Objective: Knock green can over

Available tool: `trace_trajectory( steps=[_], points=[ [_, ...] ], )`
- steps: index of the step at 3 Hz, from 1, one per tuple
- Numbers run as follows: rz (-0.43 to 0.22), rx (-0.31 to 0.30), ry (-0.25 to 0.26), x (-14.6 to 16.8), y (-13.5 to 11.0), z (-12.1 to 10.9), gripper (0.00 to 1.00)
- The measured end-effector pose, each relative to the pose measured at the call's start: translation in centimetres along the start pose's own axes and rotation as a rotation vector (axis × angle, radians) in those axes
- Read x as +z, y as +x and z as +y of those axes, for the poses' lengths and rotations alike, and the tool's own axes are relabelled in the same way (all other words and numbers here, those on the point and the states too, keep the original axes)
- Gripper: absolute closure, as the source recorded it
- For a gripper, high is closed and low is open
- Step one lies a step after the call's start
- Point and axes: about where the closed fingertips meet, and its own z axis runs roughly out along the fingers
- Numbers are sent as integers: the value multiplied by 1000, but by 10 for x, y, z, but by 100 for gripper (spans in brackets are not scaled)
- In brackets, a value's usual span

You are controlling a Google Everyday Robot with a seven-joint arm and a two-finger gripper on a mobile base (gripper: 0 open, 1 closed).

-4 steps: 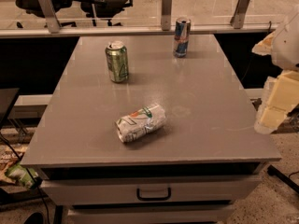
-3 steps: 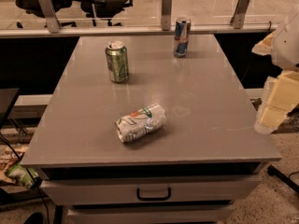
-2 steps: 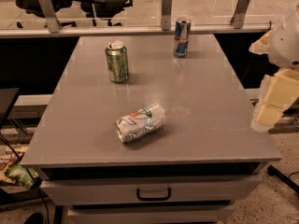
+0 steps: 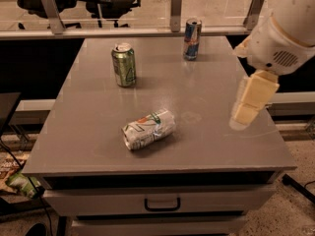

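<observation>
The green can (image 4: 124,65) stands upright on the grey table (image 4: 206,146), at the back left, with a silver top and pale markings. My gripper (image 4: 250,104) hangs over the table's right side, well to the right of the can and nearer the front. It touches nothing. The white arm body (image 4: 285,38) rises above it at the right edge of the view.
A slim blue-and-silver can (image 4: 192,38) stands upright at the back middle-right. A white wrinkled can (image 4: 148,129) with green and orange print lies on its side at the front middle. A drawer with a handle (image 4: 162,204) sits under the top. Office chairs stand beyond a rail behind.
My arm and gripper have moved left, from beside the table's right edge to over its right side. The cans have not moved.
</observation>
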Motion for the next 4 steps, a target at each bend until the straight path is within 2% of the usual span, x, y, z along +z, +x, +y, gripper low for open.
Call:
trace_trajectory(
  steps=[3,4],
  points=[
    [-150,8,-49,56,-85,-15,0],
    [-206,47,-39,79,-115,-36,0]
  ],
)
